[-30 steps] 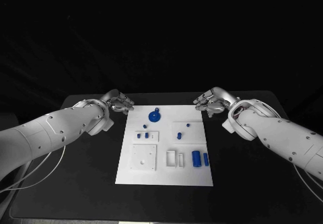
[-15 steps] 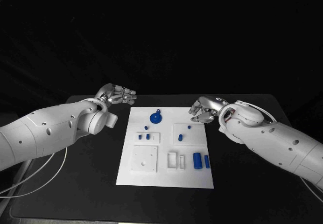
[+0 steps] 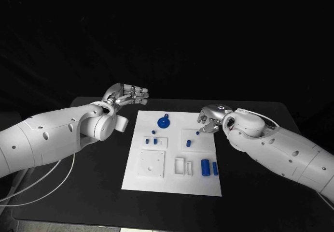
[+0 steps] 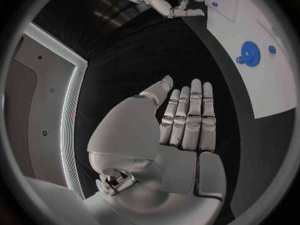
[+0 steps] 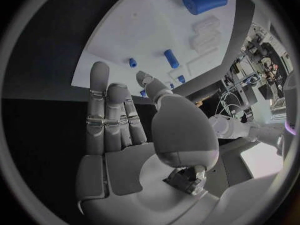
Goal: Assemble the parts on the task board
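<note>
White task board (image 3: pixel 149 179) lies long-ways on the black table (image 3: pixel 83 183), its short end toward the robot. Just off its far left corner, the left hand (image 3: pixel 129 95) is raised, fingers straight and close together, holding nothing. A round blue part (image 3: pixel 163 123) lies near the board's far end. A blue cylinder (image 3: pixel 205 167) lies along the board's length. Over the board's far right edge, the right hand (image 3: pixel 209 118) is empty, fingers loosely apart.

You are looking at a robotics lab test cell. The black bench (image 3: pixel 83 193) stands against a fully dark backdrop, carrying a white task board (image 3: pixel 139 179) with small blue parts (image 3: pixel 204 167) set in recesses. In the right wrist view, cluttered equipment racks and cabling (image 5: pixel 265 67) stand beyond the bench edge.
</note>
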Controlling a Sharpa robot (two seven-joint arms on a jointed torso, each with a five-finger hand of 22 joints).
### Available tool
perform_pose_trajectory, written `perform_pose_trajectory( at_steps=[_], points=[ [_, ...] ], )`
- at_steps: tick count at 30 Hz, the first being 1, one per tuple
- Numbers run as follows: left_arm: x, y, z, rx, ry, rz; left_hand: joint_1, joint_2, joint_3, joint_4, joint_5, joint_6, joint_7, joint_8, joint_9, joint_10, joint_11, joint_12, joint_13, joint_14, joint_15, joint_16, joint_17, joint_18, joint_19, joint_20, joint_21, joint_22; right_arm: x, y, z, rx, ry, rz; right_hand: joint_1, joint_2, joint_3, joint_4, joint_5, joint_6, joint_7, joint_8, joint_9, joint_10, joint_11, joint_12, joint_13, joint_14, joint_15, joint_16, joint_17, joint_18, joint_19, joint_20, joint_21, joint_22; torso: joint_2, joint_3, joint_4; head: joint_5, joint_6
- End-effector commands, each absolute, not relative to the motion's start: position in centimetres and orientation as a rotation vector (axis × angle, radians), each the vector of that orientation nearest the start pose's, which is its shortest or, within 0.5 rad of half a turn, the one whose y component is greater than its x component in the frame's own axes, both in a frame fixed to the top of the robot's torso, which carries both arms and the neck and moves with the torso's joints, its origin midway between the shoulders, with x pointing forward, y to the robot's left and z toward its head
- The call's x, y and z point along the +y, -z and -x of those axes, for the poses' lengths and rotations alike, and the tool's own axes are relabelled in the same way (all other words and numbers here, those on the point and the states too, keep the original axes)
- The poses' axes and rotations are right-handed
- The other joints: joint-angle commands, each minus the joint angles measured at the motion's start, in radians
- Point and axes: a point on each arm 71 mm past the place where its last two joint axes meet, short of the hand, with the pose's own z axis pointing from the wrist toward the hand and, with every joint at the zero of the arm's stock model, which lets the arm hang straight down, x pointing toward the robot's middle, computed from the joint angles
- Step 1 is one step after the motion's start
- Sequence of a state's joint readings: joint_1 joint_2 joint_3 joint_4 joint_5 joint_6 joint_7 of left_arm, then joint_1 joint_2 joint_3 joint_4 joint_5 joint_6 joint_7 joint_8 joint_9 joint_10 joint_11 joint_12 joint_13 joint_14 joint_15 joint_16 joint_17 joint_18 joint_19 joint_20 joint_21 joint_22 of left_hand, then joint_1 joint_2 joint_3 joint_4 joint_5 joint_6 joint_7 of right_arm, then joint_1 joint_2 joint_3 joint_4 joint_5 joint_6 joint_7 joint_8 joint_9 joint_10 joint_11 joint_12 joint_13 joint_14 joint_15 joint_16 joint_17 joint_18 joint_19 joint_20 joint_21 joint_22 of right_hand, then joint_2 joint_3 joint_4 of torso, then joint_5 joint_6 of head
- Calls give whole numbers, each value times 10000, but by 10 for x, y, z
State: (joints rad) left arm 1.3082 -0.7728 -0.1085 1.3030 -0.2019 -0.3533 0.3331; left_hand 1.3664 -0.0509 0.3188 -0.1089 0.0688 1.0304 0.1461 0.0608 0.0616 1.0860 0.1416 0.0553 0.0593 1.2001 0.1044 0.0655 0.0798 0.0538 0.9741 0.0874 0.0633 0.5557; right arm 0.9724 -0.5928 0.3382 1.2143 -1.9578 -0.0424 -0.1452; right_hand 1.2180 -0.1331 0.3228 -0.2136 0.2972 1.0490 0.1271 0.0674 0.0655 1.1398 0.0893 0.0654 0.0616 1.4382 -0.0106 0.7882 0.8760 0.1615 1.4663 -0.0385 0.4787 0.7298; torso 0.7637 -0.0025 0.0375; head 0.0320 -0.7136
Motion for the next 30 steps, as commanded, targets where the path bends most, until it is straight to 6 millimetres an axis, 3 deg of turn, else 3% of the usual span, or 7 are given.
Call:
perform_pose_trajectory(
  at_steps=[1,2,4,10,19,25,30],
  points=[
    [241,153,-538,13519,13265,9155,22,57,-118,-13,-4,-52,12,13,-2,-114,-7,41,-4,-106,36,-6,-11,67,51,32,36,-233,-176,219,-537,17521,-2915,3778,67,9,-60,-29,-77,-58,-23,-52,-14,-88,2,-56,-16,-20,26,80,-35,154,416,95,73,-111,-30,-72,44,51,-17],
    [240,153,-538,13509,13299,9174,22,57,-118,-13,-4,-52,12,13,-2,-114,-7,41,-4,-106,36,-6,-11,67,51,32,36,-233,-176,220,-538,17556,-2917,3800,81,22,-44,-39,-79,-56,-25,-50,-14,-83,1,-53,-16,-26,23,79,-39,156,416,91,80,-121,-31,-83,48,48,-13],
    [240,153,-538,13492,13332,9194,22,86,-236,-51,-5,-48,19,23,3,-118,-6,27,-10,-113,44,-44,-6,74,143,39,51,-685,-175,222,-538,17601,-2922,3833,64,30,18,-68,-83,-43,-27,-48,-13,-66,-1,-55,-17,-27,23,94,-49,155,415,90,106,-161,-22,-75,45,58,-4],
    [238,152,-537,13469,13453,9209,31,104,-237,-57,-2,-34,25,21,2,-115,-7,29,-9,-127,46,-39,-9,77,161,38,57,-752,-169,231,-537,17683,-3039,3967,38,15,477,-292,-184,71,-56,-54,-10,5,-16,-58,-20,-92,31,65,-122,118,385,97,80,-317,-10,-39,11,135,-18],
    [233,151,-537,13571,13683,9151,52,153,-237,-117,197,-54,45,21,1,-147,7,27,-11,-139,46,-41,-14,89,265,20,94,-1146,-160,243,-534,17740,-3210,4074,-114,35,1166,-379,-327,228,-69,-50,-7,158,-48,-58,-21,-95,2,104,-172,93,391,65,138,-399,-13,-22,65,142,-83],
    [232,151,-537,13617,13722,9150,26,151,-227,-127,205,-51,46,23,2,-160,10,27,-10,-152,52,-42,-19,88,253,26,96,-1158,-158,248,-533,17804,-3276,4080,-232,48,1659,-234,-491,315,-82,-47,-5,238,-71,-59,-22,-99,-11,110,-182,75,387,51,170,-438,-1,-33,78,127,-92],
    [231,151,-537,13671,13756,9153,26,158,-213,-147,217,-48,45,24,2,-163,10,28,-10,-145,49,-41,-18,91,257,24,104,-1165,-156,252,-533,17846,-3360,4042,-225,255,2326,-113,-800,626,-120,-43,5,494,-146,-64,-23,-107,-66,120,-169,53,382,5,208,-435,-1,-31,62,145,-110]
  ],
)
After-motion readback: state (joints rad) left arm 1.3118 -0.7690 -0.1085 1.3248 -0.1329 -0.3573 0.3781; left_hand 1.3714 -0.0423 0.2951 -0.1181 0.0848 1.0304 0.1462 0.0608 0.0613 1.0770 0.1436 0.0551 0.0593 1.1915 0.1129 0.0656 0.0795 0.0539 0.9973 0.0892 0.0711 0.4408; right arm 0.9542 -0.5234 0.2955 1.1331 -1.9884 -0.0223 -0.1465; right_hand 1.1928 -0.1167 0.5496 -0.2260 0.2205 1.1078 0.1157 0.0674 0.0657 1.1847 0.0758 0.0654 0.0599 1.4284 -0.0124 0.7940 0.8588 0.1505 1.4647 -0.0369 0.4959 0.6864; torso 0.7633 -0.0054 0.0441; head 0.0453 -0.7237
